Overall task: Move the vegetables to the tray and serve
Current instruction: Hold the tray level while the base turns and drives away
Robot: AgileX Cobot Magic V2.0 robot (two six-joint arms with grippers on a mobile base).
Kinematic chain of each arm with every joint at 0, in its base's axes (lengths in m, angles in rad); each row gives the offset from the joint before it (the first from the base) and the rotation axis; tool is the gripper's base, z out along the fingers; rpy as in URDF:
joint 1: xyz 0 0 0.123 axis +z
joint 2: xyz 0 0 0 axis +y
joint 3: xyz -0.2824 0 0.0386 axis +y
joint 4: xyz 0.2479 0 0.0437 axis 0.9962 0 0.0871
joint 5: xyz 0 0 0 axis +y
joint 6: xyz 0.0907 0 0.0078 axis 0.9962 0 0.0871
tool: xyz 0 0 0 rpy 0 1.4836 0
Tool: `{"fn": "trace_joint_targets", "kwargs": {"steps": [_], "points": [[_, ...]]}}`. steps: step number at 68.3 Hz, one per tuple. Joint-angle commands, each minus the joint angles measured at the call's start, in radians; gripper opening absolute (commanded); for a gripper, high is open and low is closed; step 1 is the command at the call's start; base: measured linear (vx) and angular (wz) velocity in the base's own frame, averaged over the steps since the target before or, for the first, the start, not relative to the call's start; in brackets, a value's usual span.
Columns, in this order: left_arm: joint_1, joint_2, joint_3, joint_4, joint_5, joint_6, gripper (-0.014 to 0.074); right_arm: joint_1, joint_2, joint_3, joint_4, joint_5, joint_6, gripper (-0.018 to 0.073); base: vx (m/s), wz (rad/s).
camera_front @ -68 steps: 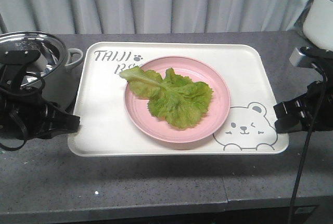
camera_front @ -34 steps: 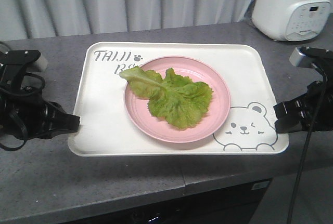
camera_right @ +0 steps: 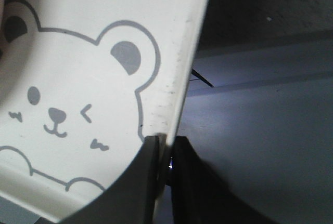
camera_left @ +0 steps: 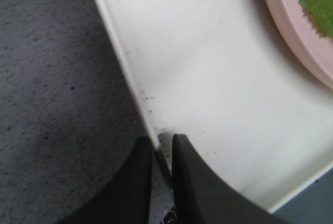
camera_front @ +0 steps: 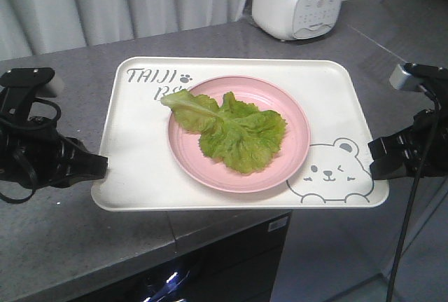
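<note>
L gripper point(camera_left: 162, 141): jaws almost together with just a thin slot, and the tray point(camera_left: 208, 78) rim is clamped in that slot near its L-hand near corner. One finger is inside the rim, the other outside. R gripper point(camera_right: 165, 143): same story, pinched tight on the tray's opposite edge, w/ the winking bear drawing point(camera_right: 62, 94) just inboard of my fingers.

Lettuce leaf point(camera_front: 234, 130) lies flat on the pink plate point(camera_front: 297, 116). The plate sits on the tray, between my two grippers and slightly beyond them.

Front cam gives the whole layout: "TAIJI" lettering point(camera_front: 150, 76) at the tray corner beyond my L gripper, a white kitchen appliance point(camera_front: 297, 1) well beyond the R one, and a grey curtain point(camera_front: 105, 1) at the back. It can't resolve either jaw gap; only the wrist cams show the pinch. L wrist cam catches a sliver of plate and leaf far off to the inboard side, plus speckled grey counter point(camera_left: 52, 78) outboard of the rim. R wrist cam shows the bear up close.
</note>
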Motion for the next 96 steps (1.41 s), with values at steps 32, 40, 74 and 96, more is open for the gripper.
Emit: {"fn": "trace_joint_targets", "kwargs": {"steps": [32,40,74,96], "points": [[-0.008,-0.033,-0.03,-0.079,-0.037,0.025,-0.0006,0.007,-0.036,-0.029,0.104,0.018,-0.037,-0.0003,-0.03,-0.39],[-0.008,-0.033,-0.03,-0.079,-0.037,0.025,-0.0006,0.007,-0.036,-0.029,0.104,0.018,-0.037,-0.0003,-0.03,-0.33],[-0.008,-0.033,-0.03,-0.079,-0.037,0.025,-0.0006,0.007,-0.036,-0.029,0.104,0.018,-0.037,-0.0003,-0.01,-0.3],[-0.008,-0.033,-0.03,-0.079,-0.037,0.025,-0.0006,0.007,-0.036,-0.029,0.104,0.018,-0.037,-0.0003,0.01,-0.27]]}}
